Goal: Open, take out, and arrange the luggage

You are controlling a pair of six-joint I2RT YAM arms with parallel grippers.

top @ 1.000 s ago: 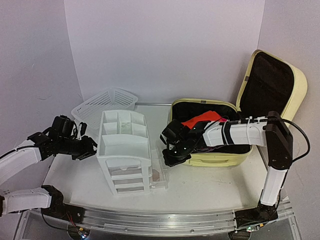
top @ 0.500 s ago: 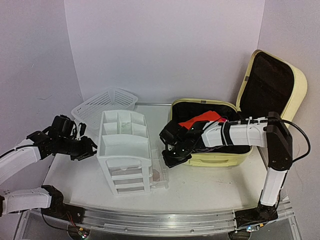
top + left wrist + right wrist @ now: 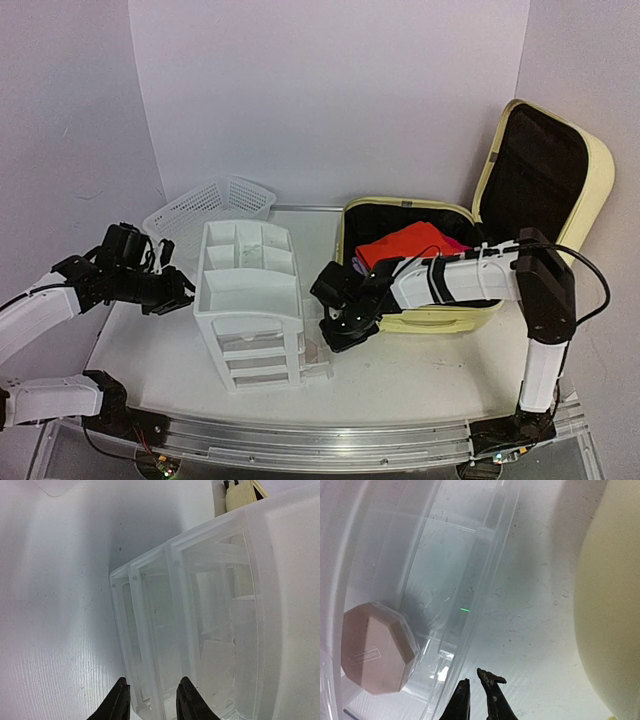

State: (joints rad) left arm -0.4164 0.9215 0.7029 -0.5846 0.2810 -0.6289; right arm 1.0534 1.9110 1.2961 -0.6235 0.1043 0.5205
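Note:
The luggage is a pale yellow suitcase lying open at the right, its lid standing up against the wall. A red cloth lies in its black-lined base. Its yellow shell also shows at the right edge of the right wrist view. My right gripper is low over the table between the luggage and the white drawer organizer. Its fingers are almost together, empty, beside the clear drawer's rim. My left gripper is open at the organizer's left side.
The organizer's lowest clear drawer is pulled out, with a pinkish octagonal piece in it. A white mesh basket leans at the back left. The walls stand close behind and on both sides.
My right gripper has moved down and toward the near edge, away from the luggage and up to the open drawer, so more of the red cloth shows. The left arm has barely moved.

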